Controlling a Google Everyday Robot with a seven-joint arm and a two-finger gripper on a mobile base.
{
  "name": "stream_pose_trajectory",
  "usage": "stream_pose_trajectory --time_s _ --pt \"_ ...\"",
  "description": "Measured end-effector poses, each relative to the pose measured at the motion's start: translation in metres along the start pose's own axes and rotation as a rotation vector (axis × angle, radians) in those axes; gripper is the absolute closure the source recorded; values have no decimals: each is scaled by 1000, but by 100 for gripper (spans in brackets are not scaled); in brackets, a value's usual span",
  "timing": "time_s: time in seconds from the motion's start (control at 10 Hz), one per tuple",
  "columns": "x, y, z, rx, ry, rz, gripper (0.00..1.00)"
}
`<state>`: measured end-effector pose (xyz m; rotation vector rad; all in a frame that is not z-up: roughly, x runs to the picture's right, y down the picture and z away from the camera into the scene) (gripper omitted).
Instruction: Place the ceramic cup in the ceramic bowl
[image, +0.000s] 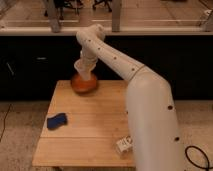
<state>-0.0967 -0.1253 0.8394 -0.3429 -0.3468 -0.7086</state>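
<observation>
The single camera looks down and forward from high on the near side, just behind the robot's own arm (150, 110), whose bulk fills the near right. It faces the wooden table (95, 135) and the dark counter (30, 60) beyond. The gripper (82, 70) sits far from the lens, above the table's far edge, so the view is wide rather than close.

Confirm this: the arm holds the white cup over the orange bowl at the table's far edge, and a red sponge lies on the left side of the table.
One detail is wrong: the sponge is blue, not red, as the camera view shows. The rest stands: the gripper holds the ceramic cup over the ceramic bowl at the table's far edge.
</observation>
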Motion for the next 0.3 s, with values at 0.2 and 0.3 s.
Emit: stream_pose_trajectory --time_s 0.2,0.3 --pt "0 0 10 1 -13 -10 100" --pt "1 1 18 -1 -21 -14 100"
